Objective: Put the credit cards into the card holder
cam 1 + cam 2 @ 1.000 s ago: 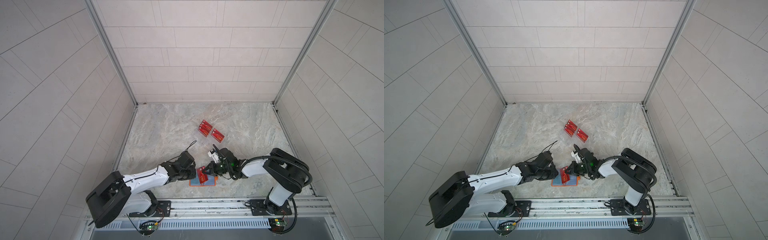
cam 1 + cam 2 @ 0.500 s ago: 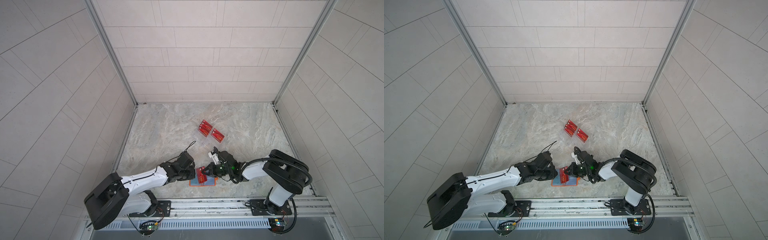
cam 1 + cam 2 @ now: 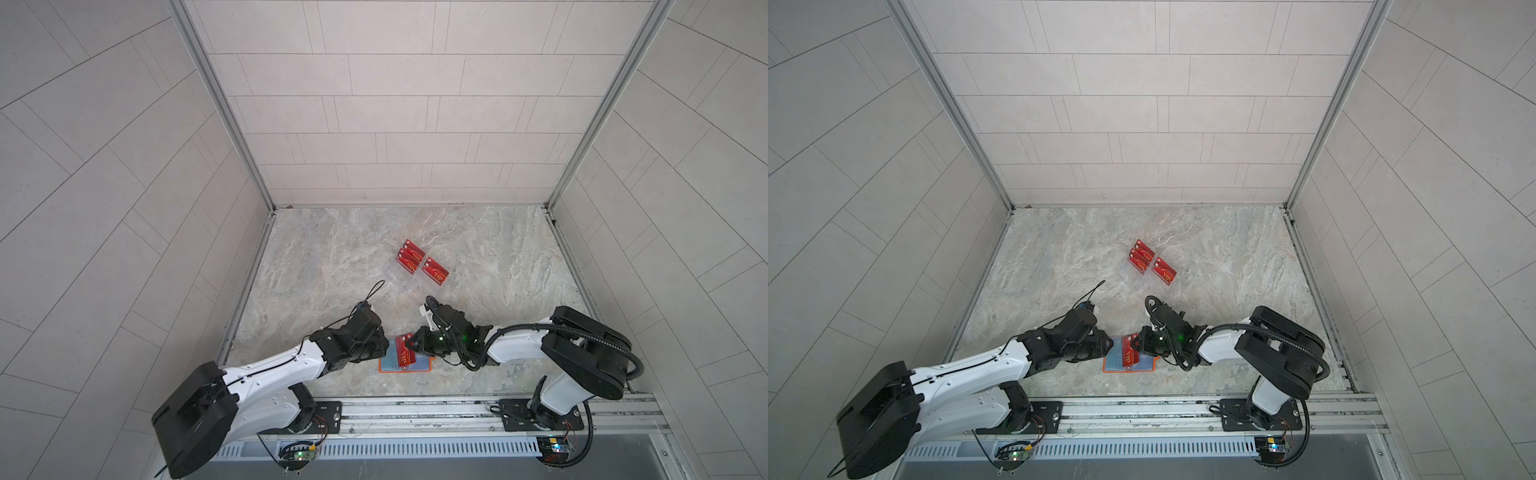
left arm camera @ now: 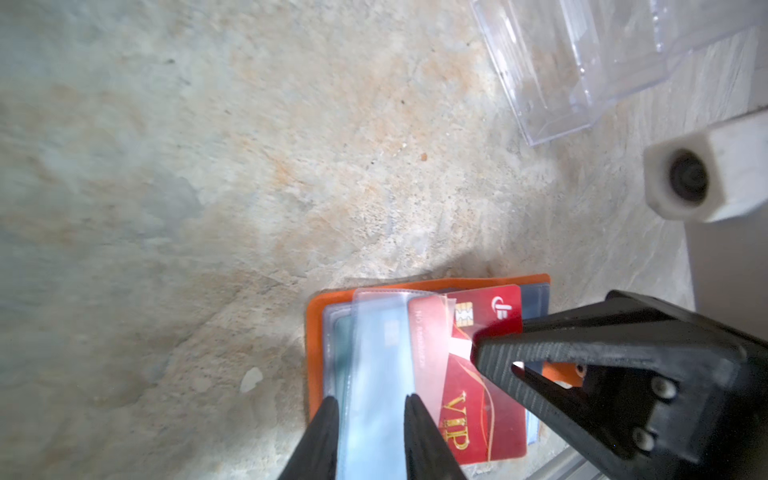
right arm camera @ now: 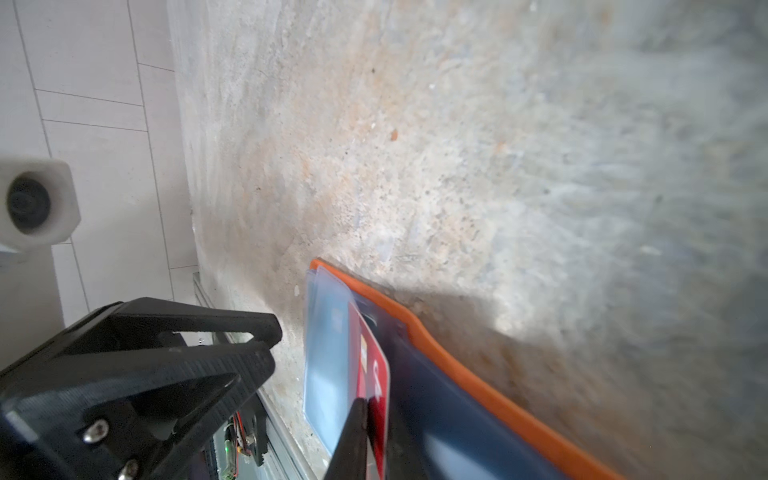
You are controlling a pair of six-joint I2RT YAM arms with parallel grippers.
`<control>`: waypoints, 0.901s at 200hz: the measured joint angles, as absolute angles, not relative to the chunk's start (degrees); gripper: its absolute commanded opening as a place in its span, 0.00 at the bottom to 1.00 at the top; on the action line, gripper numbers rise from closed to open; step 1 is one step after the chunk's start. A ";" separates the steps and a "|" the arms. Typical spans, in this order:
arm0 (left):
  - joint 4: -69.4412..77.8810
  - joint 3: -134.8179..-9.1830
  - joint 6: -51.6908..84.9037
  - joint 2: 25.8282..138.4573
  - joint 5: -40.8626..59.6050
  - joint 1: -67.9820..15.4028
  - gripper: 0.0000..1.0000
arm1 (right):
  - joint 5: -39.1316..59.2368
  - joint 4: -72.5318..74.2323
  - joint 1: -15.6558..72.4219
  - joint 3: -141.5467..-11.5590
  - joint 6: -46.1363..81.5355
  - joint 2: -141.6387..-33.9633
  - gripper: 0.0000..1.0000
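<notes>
Marbled stone is forming the bench, which is being enclosed by pale tiled walls. Near its front edge the card holder is being kept open and flat, with its clear sleeves turned upward.

Set against the pictures from a second ago, the card holder, the red card on it and the clear rack are being found in unchanged places. Both grippers are being kept at the same spot over the holder. The left arm's black shoulder block is being seen lower and further toward the left in both top views.

The left gripper is being shown in the left wrist view with its jaws parted. A clear sleeve is lying in the gap between the tips, and no pinch on it is being shown. The right gripper is being held with its jaws drawn nearly together about an edge of the red card. That card is being propped at a tilt over the holder's middle, beside the lifted sleeve.

One card holder, one rack, two arms and four red cards are being counted in both top views. One card is being held at the holder. Three are being kept in the rack, well apart from the holder and further back on the bench: a back rack card, a front rack card overlapping it, and a side rack card just beside them.
</notes>
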State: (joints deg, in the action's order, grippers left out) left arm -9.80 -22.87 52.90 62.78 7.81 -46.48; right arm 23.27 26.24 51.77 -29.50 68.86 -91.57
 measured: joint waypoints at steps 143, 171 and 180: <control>-5.58 -19.42 52.53 62.28 10.07 -44.38 0.39 | 18.33 24.43 54.54 -31.42 72.10 -91.50 0.11; -5.34 -19.20 52.53 62.67 10.33 -44.36 0.41 | 16.75 23.99 55.44 -31.40 72.27 -91.59 0.19; -5.30 -19.18 52.51 62.70 10.37 -44.36 0.41 | 16.21 23.24 55.72 -31.40 72.34 -91.59 0.22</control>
State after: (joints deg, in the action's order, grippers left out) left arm -5.30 -19.18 52.51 62.70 10.37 -44.36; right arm 16.21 23.24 55.72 -31.40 72.34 -91.59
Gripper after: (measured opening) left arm 0.404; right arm 0.186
